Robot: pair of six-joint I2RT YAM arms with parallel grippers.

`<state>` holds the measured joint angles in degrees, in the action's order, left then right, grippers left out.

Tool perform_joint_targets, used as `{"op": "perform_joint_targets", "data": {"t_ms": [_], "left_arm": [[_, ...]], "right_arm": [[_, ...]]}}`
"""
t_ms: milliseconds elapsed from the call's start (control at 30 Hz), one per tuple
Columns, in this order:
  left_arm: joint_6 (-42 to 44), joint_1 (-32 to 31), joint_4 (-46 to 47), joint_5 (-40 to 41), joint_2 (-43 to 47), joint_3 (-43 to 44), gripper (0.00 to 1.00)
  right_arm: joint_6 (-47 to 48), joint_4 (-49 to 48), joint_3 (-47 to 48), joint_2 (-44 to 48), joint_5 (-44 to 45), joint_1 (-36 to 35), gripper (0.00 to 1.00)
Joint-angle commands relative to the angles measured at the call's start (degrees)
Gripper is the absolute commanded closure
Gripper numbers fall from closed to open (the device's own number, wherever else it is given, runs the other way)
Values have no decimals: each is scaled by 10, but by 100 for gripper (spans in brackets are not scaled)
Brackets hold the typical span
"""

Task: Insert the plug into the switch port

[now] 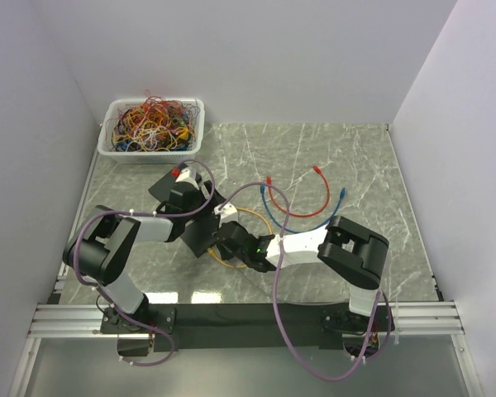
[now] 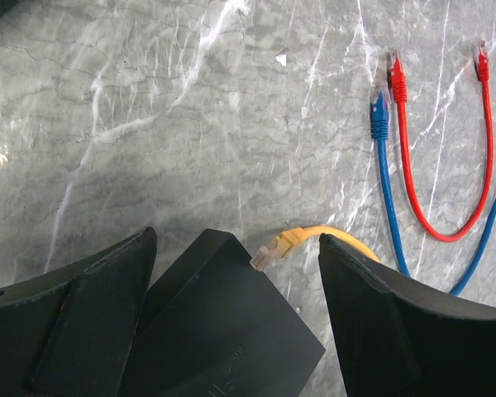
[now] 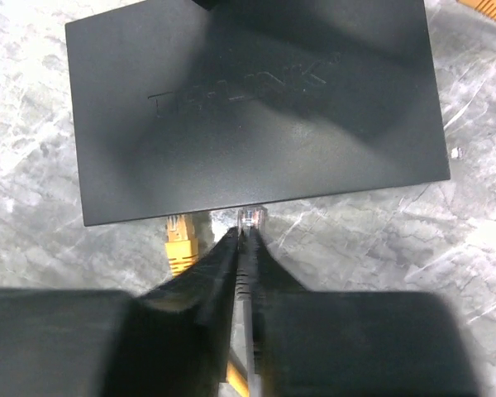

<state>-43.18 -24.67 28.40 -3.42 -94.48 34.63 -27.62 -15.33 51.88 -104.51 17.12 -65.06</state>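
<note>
Right wrist: plug (image 3: 252, 217) between jaws

The bench (image 1: 355, 149) holds one black switch box (image 3: 256, 107) and three loose cables: one yellow cable (image 2: 302, 237), one red cable (image 2: 398, 83) and one blue cable (image 2: 379, 120). One white basket (image 1: 149, 155) sits at its far left corner, its wires (image 1: 153, 124) too tangled to count. There are two robot arms, the left arm (image 1: 107, 248) and the right arm (image 1: 355, 248).

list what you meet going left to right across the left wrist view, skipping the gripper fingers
black switch → yellow plug → blue plug → red cable
</note>
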Motion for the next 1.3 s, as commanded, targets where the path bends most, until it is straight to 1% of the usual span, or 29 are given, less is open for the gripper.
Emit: {"op": "perform_joint_targets", "data": {"t_ms": [0, 33, 133, 233, 367, 700, 900, 1067, 1267], "left_arm": [[-11, -7, -154, -24, -26, -41, 12], [-11, -7, -154, -25, -24, -41, 12], [-10, -7, -155, -25, -19, -41, 12], [-9, -7, -156, -26, -15, -42, 12], [-9, -7, -154, -26, -12, -45, 12], [-12, -7, -150, -29, -9, -48, 11], [-19, -7, -159, -20, -10, -45, 10], [-23, -7, -180, -7, -3, -39, 9], [-19, -6, -221, 20, 27, -19, 7]], "right_arm": [[0, 6, 14, 20, 16, 1, 80], [2, 11, 12, 26, 19, 2, 71], [14, 37, 23, 39, 33, 1, 61], [17, 57, 29, 46, 37, 1, 58], [15, 72, 31, 41, 36, -3, 58], [16, 70, 33, 25, 45, -24, 58], [18, 79, 47, -2, 56, -38, 58], [13, 87, 54, -17, 59, -40, 59], [8, 95, 53, -19, 60, -40, 61]]}}
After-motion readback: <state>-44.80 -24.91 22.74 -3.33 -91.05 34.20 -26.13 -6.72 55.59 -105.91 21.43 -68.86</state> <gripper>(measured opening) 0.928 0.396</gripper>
